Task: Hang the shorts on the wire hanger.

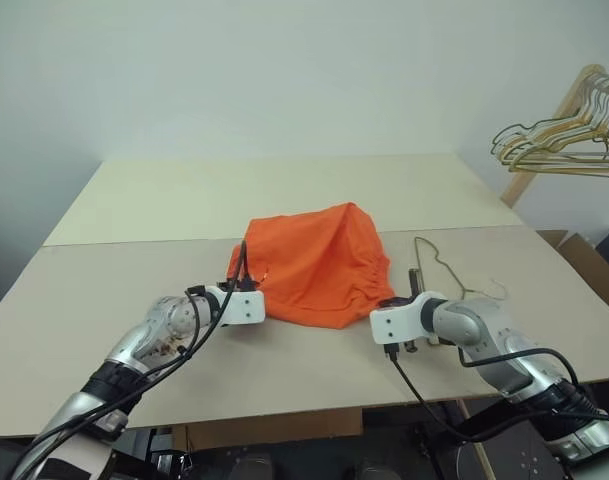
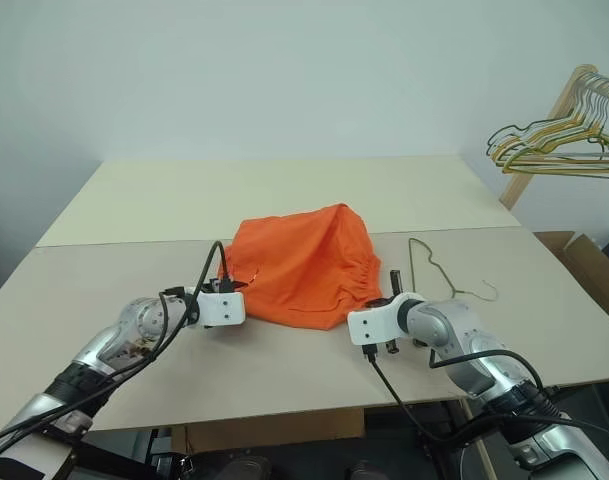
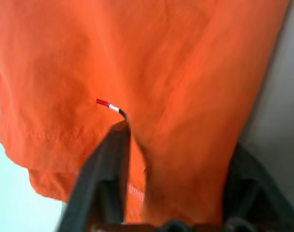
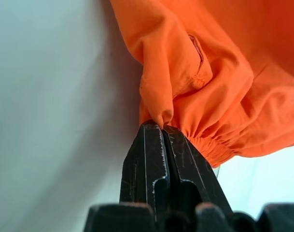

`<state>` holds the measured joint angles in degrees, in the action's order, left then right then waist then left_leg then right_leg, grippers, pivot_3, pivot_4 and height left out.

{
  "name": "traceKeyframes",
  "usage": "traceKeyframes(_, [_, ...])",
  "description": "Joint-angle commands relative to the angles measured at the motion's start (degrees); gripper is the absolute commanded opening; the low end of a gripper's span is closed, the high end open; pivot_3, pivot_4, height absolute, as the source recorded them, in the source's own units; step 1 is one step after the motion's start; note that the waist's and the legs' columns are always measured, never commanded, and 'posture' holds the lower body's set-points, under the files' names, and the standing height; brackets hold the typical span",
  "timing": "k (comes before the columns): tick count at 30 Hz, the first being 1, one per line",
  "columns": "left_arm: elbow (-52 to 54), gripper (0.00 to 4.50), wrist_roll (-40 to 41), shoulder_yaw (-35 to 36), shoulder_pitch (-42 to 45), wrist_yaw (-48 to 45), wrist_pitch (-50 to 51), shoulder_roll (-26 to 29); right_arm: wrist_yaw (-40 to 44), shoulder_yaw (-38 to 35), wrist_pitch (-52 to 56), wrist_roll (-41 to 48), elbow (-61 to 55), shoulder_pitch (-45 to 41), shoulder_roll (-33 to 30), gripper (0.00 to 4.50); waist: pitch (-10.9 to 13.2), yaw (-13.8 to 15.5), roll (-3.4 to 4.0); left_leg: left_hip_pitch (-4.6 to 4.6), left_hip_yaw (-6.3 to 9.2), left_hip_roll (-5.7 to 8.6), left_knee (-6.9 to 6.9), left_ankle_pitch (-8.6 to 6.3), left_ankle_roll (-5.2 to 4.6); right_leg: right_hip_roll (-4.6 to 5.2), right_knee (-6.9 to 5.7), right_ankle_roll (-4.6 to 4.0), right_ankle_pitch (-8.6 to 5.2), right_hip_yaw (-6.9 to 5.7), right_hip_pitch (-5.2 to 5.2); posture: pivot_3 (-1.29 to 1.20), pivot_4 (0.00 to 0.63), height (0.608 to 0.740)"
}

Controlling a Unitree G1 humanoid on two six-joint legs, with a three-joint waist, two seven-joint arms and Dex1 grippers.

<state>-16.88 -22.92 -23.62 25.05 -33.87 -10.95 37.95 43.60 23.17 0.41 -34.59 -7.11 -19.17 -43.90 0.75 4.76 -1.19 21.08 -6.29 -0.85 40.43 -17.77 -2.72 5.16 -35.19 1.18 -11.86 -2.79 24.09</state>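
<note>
The shorts (image 1: pixel 319 262) sit in a raised orange heap at the middle of the pale worktop (image 1: pixel 134 300). The right gripper (image 4: pixel 162 126) has its fingers pressed together, pinching a fold of cloth just beside the gathered waistband. The left gripper (image 3: pixel 171 159) is at the heap's opposite edge, its fingers spread with orange fabric between them. The wire hanger (image 2: pixel 439 270) lies flat on the worktop, just right of the shorts. More hangers (image 1: pixel 564 135) hang at the far right.
</note>
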Motion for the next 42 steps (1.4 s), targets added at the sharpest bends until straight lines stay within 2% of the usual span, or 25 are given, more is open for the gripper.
traceKeyframes(1, [-0.8, 0.82, -0.1, 1.7, 0.8, -0.2, -1.8, 0.9, -0.1, -2.7, 0.4, 0.5, -2.0, 0.0, -0.2, 0.0, 0.0, -0.4, 0.0, 0.01, 0.01, 0.0, 0.0, 0.0, -0.01, 0.01, -0.01, 0.0, 0.0, 0.0, 0.01, 0.1, 0.0, 0.74])
traceKeyframes(3, [-1.1, 0.12, 0.0, 2.4, 0.4, -0.3, -3.1, 2.0, 0.1, -3.0, 0.3, 1.0, -2.3, 0.1, -0.1, 0.0, 0.0, -0.8, 0.0, 0.03, 0.02, -0.01, 0.01, -0.01, -0.03, 0.01, 0.0, 0.0, 0.0, 0.01, 0.04, 0.1, 0.0, 0.74])
traceKeyframes(4, [-0.8, 0.02, 0.4, 2.8, 0.0, -0.7, -3.6, 2.6, 0.2, -3.2, 0.3, 1.3, -2.6, 0.2, -0.1, 0.0, 0.0, -0.9, 0.0, 0.02, 0.03, -0.01, 0.0, -0.02, -0.04, 0.01, -0.01, 0.0, 0.0, 0.03, 0.05, 0.1, 0.0, 0.74])
traceKeyframes(8, [3.8, 0.02, 5.0, 6.2, -3.3, -4.5, -5.2, 6.3, 2.2, -5.3, -0.8, 5.3, -5.4, 1.3, -1.0, 0.0, 0.0, -1.9, 0.0, 0.03, 0.14, -0.07, 0.0, -0.04, -0.08, 0.0, -0.04, 0.0, 0.0, 0.12, 0.14, 0.09, 0.0, 0.74])
traceKeyframes(13, [19.4, 0.02, 21.7, 14.8, -14.0, -20.4, -7.4, 20.7, 12.9, -11.1, -8.7, 23.5, -13.1, 6.0, -8.6, 0.0, 0.1, -2.6, 0.04, 0.06, 0.33, -0.17, 0.0, -0.16, -0.26, 0.11, 0.02, 0.07, -0.05, 0.17, 0.18, 0.09, 0.0, 0.74])
traceKeyframes(16, [24.1, 0.02, 28.4, 18.9, -18.1, -25.6, -5.3, 25.3, 17.8, -13.1, -7.6, 31.9, -15.0, 6.0, -10.8, 0.0, 0.1, -2.5, 0.06, -0.02, 0.32, -0.17, 0.0, -0.23, -0.38, 0.23, 0.08, 0.1, -0.07, 0.22, 0.09, 0.1, 0.0, 0.74])
traceKeyframes(18, [24.2, 0.02, 29.8, 20.4, -17.1, -25.4, -3.6, 24.7, 19.0, -14.1, -4.3, 36.6, -13.9, 2.4, -9.1, 0.0, 0.1, -2.4, 0.08, -0.04, 0.27, -0.16, 0.02, -0.32, -0.54, 0.27, 0.08, 0.13, -0.06, 0.22, 0.04, 0.1, 0.0, 0.74])
traceKeyframes(21, [20.0, 0.02, 29.8, 20.5, -7.8, -22.2, 0.8, 19.2, 16.5, -13.8, -1.1, 36.4, -6.5, -7.8, -4.4, 0.0, 0.2, -2.0, 0.2, -0.06, 0.25, -0.17, 0.38, -0.54, -0.93, 0.2, -0.06, 0.16, -0.02, 0.23, -0.05, 0.11, 0.0, 0.74])
traceKeyframes(24, [7.7, 0.02, 22.9, 18.9, 9.1, -13.0, 3.8, 10.5, 9.0, -11.9, -0.5, 29.5, 7.6, -21.8, 2.0, 0.0, 0.2, -1.5, 0.14, -0.08, 0.24, -0.08, 0.39, -0.16, -0.86, 0.05, 0.13, 0.28, 0.26, 0.16, -0.17, 0.11, 0.0, 0.74])
traceKeyframes(25, [0.9, 0.02, 20.0, 18.1, 16.8, -8.6, 4.5, 7.1, 4.3, -11.1, -0.1, 26.4, 14.7, -27.9, 5.1, 0.0, 0.2, -1.4, 0.11, -0.11, 0.1, 0.01, 0.4, 0.14, -0.45, 0.01, 0.06, 0.12, 0.42, 0.15, -0.22, 0.11, 0.0, 0.74])
traceKeyframes(27, [-16.2, 0.02, 14.3, 16.4, 33.3, 1.4, 5.4, 1.0, -8.2, -9.9, 1.4, 20.3, 31.3, -40.8, 11.6, 0.0, 0.2, -1.3, 0.06, 0.01, -0.08, 0.05, 0.33, 0.28, -0.24, -0.05, 0.02, 0.02, 0.5, 0.15, -0.08, 0.12, 0.0, 0.74])
traceKeyframes(29, [-32.7, 0.02, 7.8, 14.0, 47.3, 14.5, 3.6, -2.6, -22.3, -10.1, 0.9, 16.1, 46.6, -51.7, 16.5, 0.0, 0.2, -1.6, 0.05, 0.15, -0.15, 0.11, 0.26, 0.38, -0.09, -0.1, -0.31, 0.0, 0.53, 0.14, 0.12, 0.11, 0.0, 0.74])
traceKeyframes(32, [-49.1, 0.02, 2.4, 12.4, 61.8, 33.1, 2.2, -5.4, -41.1, -13.1, -4.4, 15.5, 62.3, -63.3, 20.9, 0.0, 0.2, -2.6, 0.05, 0.21, -0.16, 0.33, -0.74, 0.45, 0.06, 0.04, 0.2, 0.06, 0.43, -0.01, 0.43, 0.1, 0.0, 0.74])
traceKeyframes(35, [-55.0, 0.02, -0.5, 12.0, 69.3, 45.9, -1.6, -5.8, -53.3, -14.8, -13.0, 15.4, 68.8, -68.3, 21.8, 0.0, 0.2, -3.8, 0.05, -0.02, -0.09, 0.5, -1.71, 0.38, 0.27, 0.39, 0.18, -0.03, 0.11, -1.07, 0.73, 0.09, 0.0, 0.74])
traceKeyframes(37, [-56.1, 0.02, -1.1, 12.4, 71.5, 51.0, -5.9, -5.7, -57.5, -14.1, -18.7, 14.0, 70.4, -68.4, 21.3, 0.0, 0.2, -5.0, 0.05, -0.05, 0.05, 0.49, -2.32, 0.41, 0.48, 0.44, 0.2, -0.08, 0.07, -1.71, 0.98, 0.08, 0.0, 0.74])
traceKeyframes(40, [-56.2, 0.02, -1.6, 12.1, 69.8, 51.8, -11.8, -5.5, -58.8, -10.9, -25.8, 10.6, 71.0, -64.5, 19.4, 0.0, 0.2, -6.7, 0.05, -0.11, 0.23, 0.49, -2.55, 0.44, 0.61, 0.74, 0.23, -0.11, 0.05, -2.95, 1.03, 0.08, 0.0, 0.74])
traceKeyframes(42, [-55.7, 0.02, -1.9, 11.7, 67.3, 50.4, -15.0, -5.2, -57.7, -9.3, -29.2, 9.0, 71.1, -61.5, 18.1, 0.0, 0.2, -7.6, 0.05, -0.11, 0.29, 0.49, -2.57, 0.45, 0.61, 0.89, 0.23, -0.06, -0.01, -3.24, 0.93, 0.08, 0.0, 0.74])
